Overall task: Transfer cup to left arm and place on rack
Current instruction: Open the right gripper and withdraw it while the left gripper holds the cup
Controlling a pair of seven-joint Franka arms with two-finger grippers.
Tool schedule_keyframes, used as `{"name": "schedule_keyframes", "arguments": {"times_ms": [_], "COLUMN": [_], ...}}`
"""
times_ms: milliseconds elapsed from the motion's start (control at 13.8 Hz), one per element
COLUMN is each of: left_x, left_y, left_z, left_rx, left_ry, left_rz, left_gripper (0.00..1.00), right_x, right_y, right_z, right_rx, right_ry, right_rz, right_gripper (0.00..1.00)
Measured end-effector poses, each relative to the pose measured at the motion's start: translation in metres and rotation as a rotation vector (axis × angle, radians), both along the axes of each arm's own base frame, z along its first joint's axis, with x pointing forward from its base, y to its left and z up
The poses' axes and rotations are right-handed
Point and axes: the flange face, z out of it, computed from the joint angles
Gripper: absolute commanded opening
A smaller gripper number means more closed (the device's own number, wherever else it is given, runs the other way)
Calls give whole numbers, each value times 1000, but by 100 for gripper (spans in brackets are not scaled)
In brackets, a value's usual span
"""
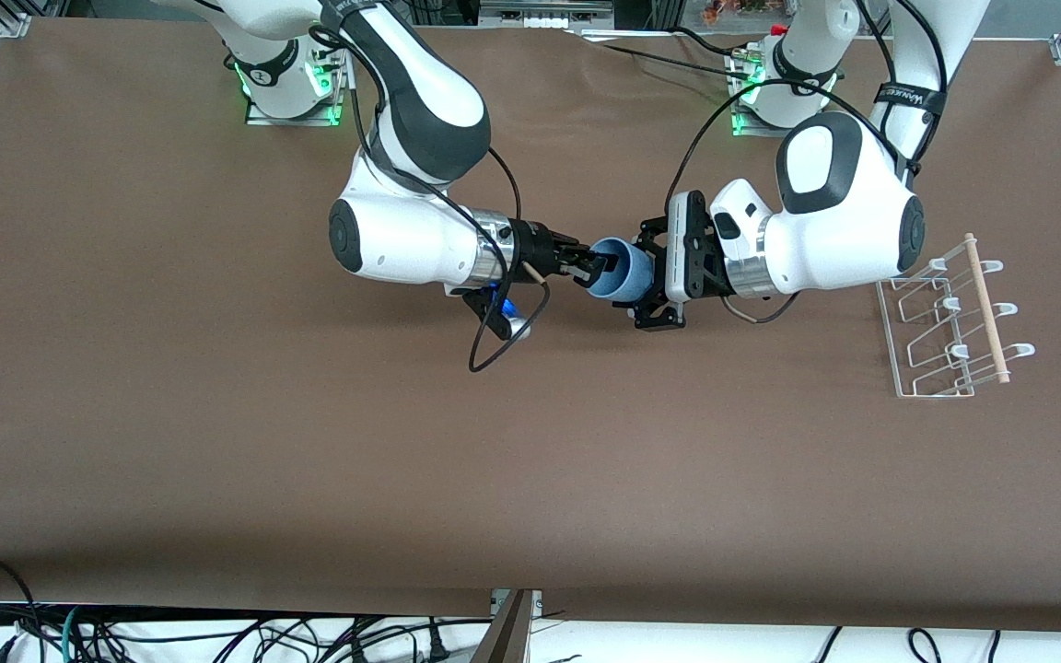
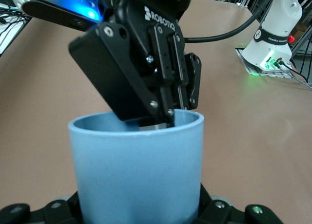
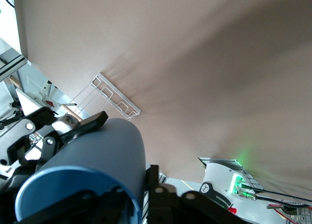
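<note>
Both tools grip cup (image 1: 621, 269) midair, axis level, mouth toward right tool (image 1: 591, 265); left tool (image 1: 648, 276) clamps base.

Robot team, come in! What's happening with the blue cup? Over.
Right gripper pinching cup rim, mid-air over table middle. Left gripper around cup's base, grip unclear. Rack waiting at left arm's end, nothing between.

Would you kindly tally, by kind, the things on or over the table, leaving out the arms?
Cups: 1, the light blue cup, held in the air between the right hand and the left hand, over the middle of the table.
Racks: 1, the clear rack, toward the left arm's end.
Wooden dowels: 1, the dowel across the rack.
Total: 3
</note>
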Motion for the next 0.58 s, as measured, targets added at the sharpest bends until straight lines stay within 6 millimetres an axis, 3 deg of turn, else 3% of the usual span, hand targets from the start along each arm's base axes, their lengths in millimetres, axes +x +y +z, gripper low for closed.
{"name": "schedule_keyframes", "arguments": {"times_ms": [72, 362, 579], "left_x": [1, 4, 7], "left_y": [1, 10, 30], "left_z": [0, 2, 9], "left_rx": [-1, -2, -2], "left_ry": [-4, -6, 15], "left_rz": [-2, 8, 2], "left_gripper": [3, 3, 2], "right_x": [2, 12, 30], "right_y": [-2, -16, -49], "right_z": [-1, 2, 17], "right_rx": [-2, -4, -2], "right_ry": [0, 9, 22], "right_rz": [-2, -3, 37], "right_gripper": [87, 94, 98]}}
